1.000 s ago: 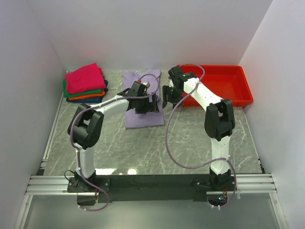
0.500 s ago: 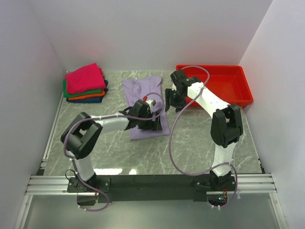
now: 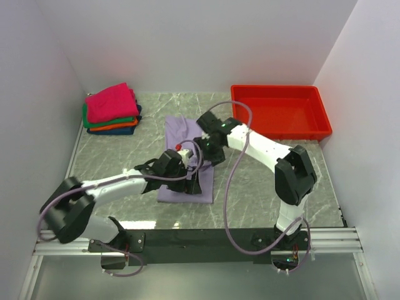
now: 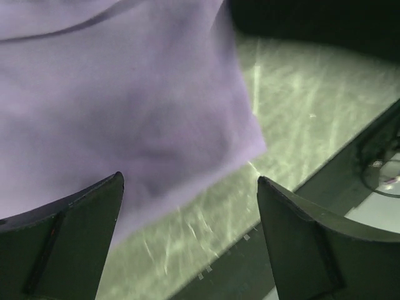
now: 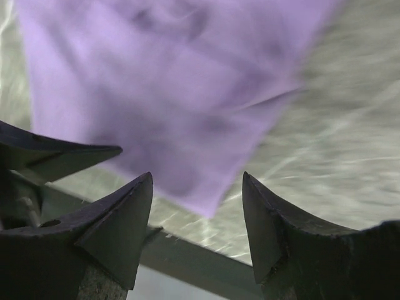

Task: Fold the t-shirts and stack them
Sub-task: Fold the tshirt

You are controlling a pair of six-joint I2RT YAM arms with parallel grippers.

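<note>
The left gripper (image 4: 189, 181), fingers wide and empty, hangs just over the near corner of the lavender shirt (image 3: 177, 130). The right gripper (image 5: 197, 178), only part open, is above its right edge. The shirt's long axis runs near to far, nearly straight; which end is the collar is unclear. Both grippers should probably pinch the hem evenly so the fold stays square.

jaws spread apart above a blurred lilac t-shirt (image 5: 175, 94) on marble table (image 5: 340, 156).
</note>
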